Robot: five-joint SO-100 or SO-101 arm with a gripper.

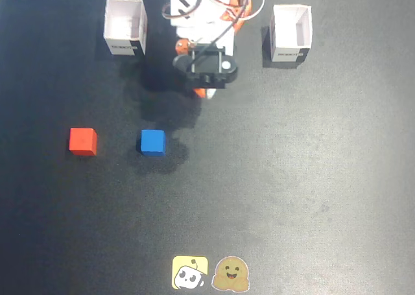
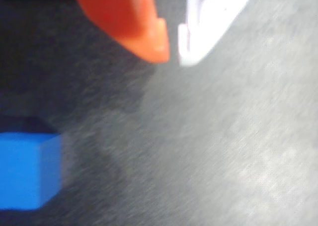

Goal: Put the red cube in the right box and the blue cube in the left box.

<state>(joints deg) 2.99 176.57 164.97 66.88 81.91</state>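
matt black table (image 1: 311, 178), smooth plastic-looking blue cube (image 1: 153, 142), white card boxes

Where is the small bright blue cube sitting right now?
In the fixed view, the small bright blue cube sits on the black table, left of centre, just right of the red-orange cube, outside both boxes.

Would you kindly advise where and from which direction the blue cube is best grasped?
Probably from above, gripper fingers closing on two opposite side faces of the blue cube. It sits flat on the table, apart from the red cube, its sides free.
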